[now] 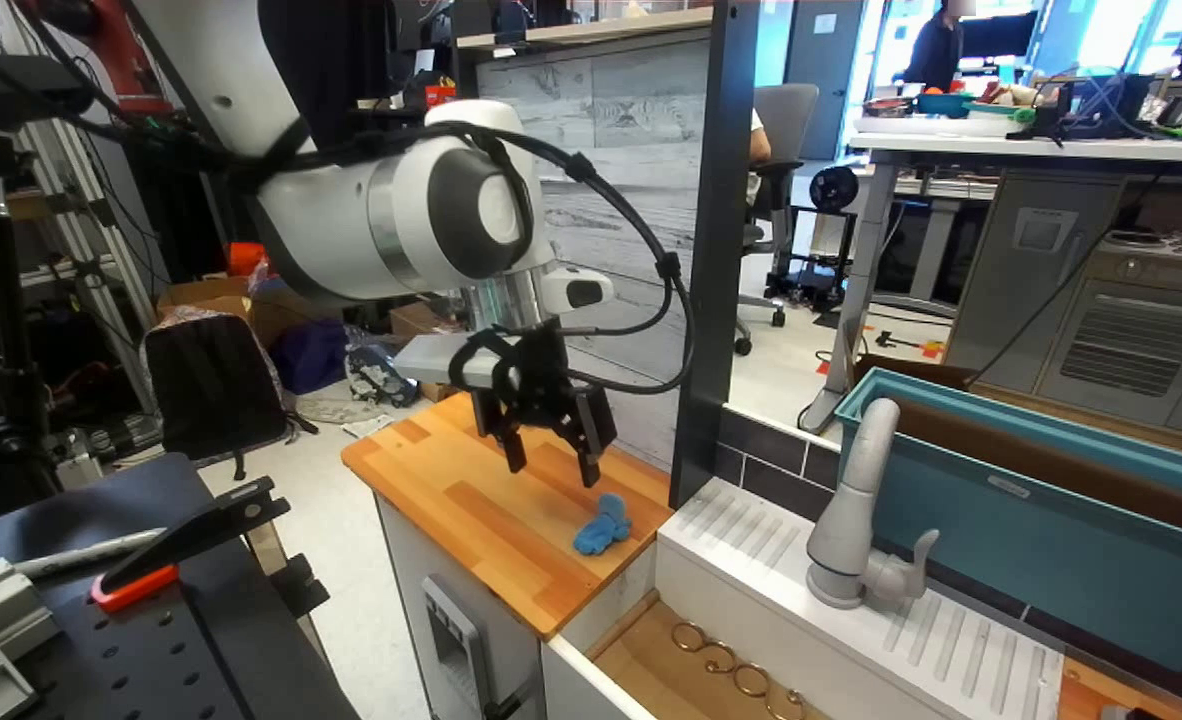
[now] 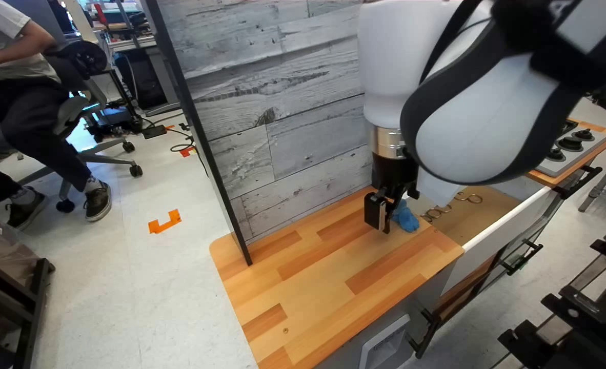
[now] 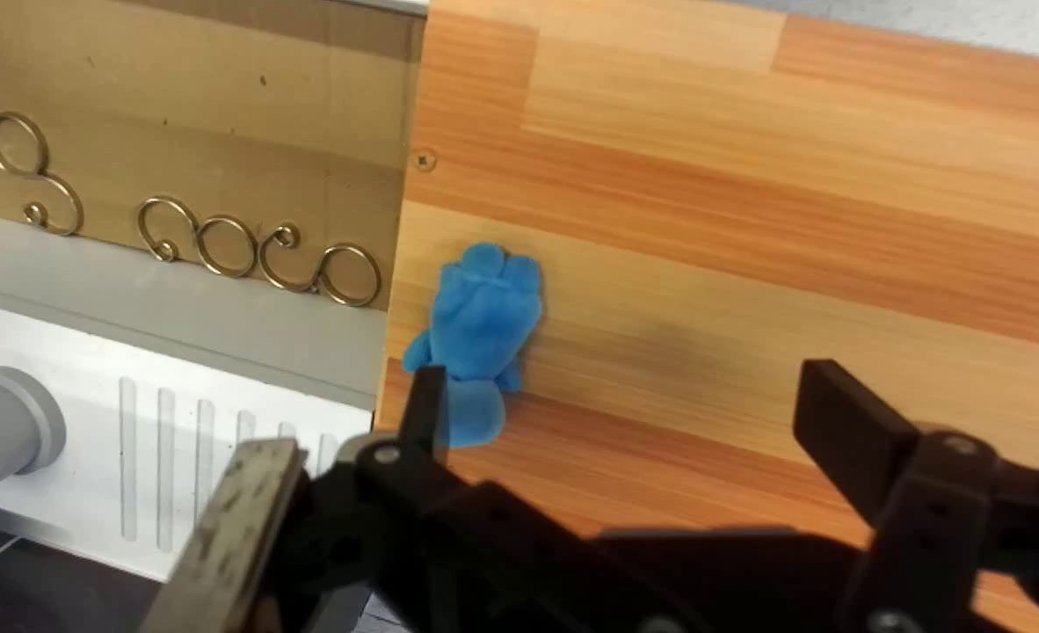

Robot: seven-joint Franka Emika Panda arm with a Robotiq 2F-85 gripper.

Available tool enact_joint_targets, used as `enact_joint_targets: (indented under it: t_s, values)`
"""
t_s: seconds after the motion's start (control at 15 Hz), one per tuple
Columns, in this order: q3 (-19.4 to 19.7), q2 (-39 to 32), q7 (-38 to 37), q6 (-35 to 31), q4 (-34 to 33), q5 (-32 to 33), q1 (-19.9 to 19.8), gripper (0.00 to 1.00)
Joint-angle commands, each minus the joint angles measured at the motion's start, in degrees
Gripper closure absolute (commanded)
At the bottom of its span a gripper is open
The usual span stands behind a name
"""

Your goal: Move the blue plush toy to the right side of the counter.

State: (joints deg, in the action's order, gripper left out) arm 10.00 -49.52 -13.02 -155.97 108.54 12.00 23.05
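Wrist view shows the pincer (image 3: 627, 396) spread wide, its two fingers (image 3: 845, 426) well apart. The blue toy (image 3: 484, 325) lies on the wooden table (image 3: 792, 237), close to the left edge there, with one finger hiding part of it. Further left, metal curls (image 3: 256, 255) show in the sink (image 3: 177, 308). In both exterior views, the toy sits toward the table's right end, near the sink. In an exterior view the pincer hangs above the table, a gap showing between a fingertip (image 1: 589, 468) and the toy. A teal bin (image 1: 1031, 570) stands behind the faucet (image 1: 851, 500).
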Motion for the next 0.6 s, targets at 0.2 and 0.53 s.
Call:
enact_joint_targets:
  t_s: [0.2, 0.53]
  values:
    - [-8.43, 17.67, 4.38, 5.17, 16.82, -3.92, -8.57, 0.00]
    - [-9.62, 19.15, 3.85, 6.02, 18.01, -4.61, -10.97, 0.00]
